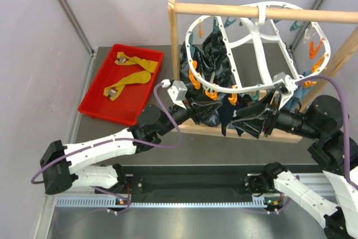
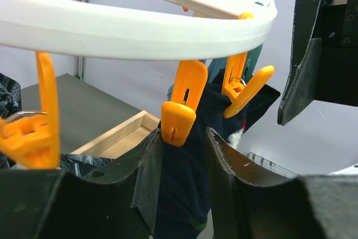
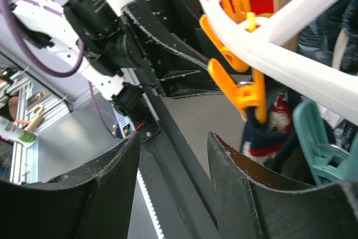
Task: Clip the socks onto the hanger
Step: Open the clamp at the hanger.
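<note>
Sock spot: navy sock (image 2: 190,194) is hanging under the hanger (image 2: 112,32) near rim, an orange peg (image 2: 246,90) biting its top edge.
Handling: likely light, limp and bunching; the cuff edge looks best to pinch.
Left gripper (image 2: 184,138): fingers are standing half apart, straddling the sock and a second peg (image 2: 180,110), not clamping.
Right gripper (image 3: 173,138): fingers are standing apart, holding nothing.
Count: two mustard socks (image 1: 131,79) are lying in the red tray (image 1: 126,107); one navy sock is showing clearly.

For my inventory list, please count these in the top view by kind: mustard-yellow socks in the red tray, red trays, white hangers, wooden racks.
Mustard-yellow soft socks, lying in the tray: 2
Red plastic rectangular tray: 1
White plastic oval hanger: 1
Wooden rod-and-post rack: 1
Total: 5
</note>
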`<state>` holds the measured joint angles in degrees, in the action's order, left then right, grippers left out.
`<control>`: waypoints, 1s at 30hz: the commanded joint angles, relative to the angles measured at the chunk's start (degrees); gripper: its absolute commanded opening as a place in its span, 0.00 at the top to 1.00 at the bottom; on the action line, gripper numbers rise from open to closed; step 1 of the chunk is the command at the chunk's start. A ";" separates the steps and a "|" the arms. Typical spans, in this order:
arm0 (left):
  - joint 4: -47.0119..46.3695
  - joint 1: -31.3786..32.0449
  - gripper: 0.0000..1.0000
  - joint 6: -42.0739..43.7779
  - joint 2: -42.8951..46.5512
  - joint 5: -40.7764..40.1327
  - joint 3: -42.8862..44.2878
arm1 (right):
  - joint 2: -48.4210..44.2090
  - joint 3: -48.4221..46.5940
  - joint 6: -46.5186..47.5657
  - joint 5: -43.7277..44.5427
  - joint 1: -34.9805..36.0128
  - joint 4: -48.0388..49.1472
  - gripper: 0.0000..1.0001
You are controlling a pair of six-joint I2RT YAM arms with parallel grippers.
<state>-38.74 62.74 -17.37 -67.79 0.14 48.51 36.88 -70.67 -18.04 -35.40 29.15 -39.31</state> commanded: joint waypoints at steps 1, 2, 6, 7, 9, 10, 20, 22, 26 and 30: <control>-5.55 0.19 0.60 1.02 0.82 0.30 -0.70 | 0.30 -2.45 0.73 -4.07 0.56 2.57 0.49; -5.64 0.19 0.61 0.93 0.99 0.30 -0.79 | 0.21 -2.36 0.90 -4.07 0.56 2.57 0.49; -6.08 0.19 0.61 1.37 1.17 0.30 -0.96 | 0.29 -2.19 0.64 -4.24 0.56 2.48 0.49; -6.08 0.19 0.61 1.63 1.17 0.38 -0.96 | 0.29 -2.19 0.55 -4.33 0.56 2.74 0.49; -5.73 0.10 0.61 2.07 1.17 -1.63 -0.88 | 0.29 -2.36 0.46 -4.59 0.56 2.92 0.48; -5.73 0.19 0.61 2.68 1.26 -1.90 -0.96 | 0.29 -2.54 0.46 -4.59 0.56 2.92 0.48; -6.61 0.19 0.68 3.74 0.03 -0.41 0.53 | 1.08 -2.54 -0.59 -4.86 0.65 3.88 0.48; -7.14 0.19 0.72 3.74 0.11 1.70 0.44 | 1.35 -2.71 -0.94 -4.94 0.56 4.24 0.48; -7.49 0.10 0.79 3.57 -0.15 3.63 0.88 | 2.23 -3.15 -2.60 -5.47 0.56 6.43 0.48; -6.44 0.19 0.99 3.39 -0.41 4.69 2.02 | 3.37 -3.50 -4.80 -5.38 0.65 8.10 0.48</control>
<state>-41.63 62.74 -14.55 -67.79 2.48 48.12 39.18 -71.20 -20.64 -39.92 29.15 -36.01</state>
